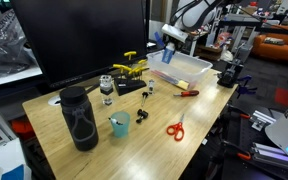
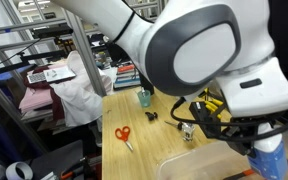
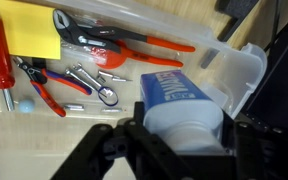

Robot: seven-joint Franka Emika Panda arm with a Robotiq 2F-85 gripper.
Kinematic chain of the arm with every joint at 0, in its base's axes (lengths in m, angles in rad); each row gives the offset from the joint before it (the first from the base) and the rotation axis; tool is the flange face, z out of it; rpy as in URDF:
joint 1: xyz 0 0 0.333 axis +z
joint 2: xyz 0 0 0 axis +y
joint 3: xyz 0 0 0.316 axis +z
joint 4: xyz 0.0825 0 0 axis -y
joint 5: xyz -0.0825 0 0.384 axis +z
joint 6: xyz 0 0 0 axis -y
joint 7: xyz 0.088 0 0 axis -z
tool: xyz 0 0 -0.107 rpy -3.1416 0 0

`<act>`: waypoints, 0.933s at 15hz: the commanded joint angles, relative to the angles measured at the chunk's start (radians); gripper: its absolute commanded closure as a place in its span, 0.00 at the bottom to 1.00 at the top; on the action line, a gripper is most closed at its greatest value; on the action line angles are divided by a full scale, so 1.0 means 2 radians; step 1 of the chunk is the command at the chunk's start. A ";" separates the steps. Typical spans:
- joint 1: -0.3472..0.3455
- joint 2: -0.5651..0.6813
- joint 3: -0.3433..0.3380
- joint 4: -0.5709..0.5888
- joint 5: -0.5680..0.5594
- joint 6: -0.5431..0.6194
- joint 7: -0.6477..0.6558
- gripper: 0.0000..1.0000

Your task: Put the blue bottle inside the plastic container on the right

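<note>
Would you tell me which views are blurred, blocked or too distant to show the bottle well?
In an exterior view the arm looms close and soft, hiding much; in an exterior view the blue bottle is tiny; in the wrist view it is large, fairly sharp.

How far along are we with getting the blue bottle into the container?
Done: the gripper is shut on the blue bottle, lifted off the table. In hand: it hangs at the plastic container's rim. Left: lower it inside and release.
</note>
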 commanded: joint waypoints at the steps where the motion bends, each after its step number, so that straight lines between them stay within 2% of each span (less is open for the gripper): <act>1: 0.009 0.048 -0.018 0.044 0.050 -0.004 -0.026 0.60; 6: -0.003 0.109 -0.017 0.087 0.132 -0.014 -0.071 0.60; 12: -0.001 0.153 -0.029 0.117 0.175 -0.020 -0.082 0.60; 14: -0.007 0.157 -0.022 0.123 0.187 -0.024 -0.089 0.60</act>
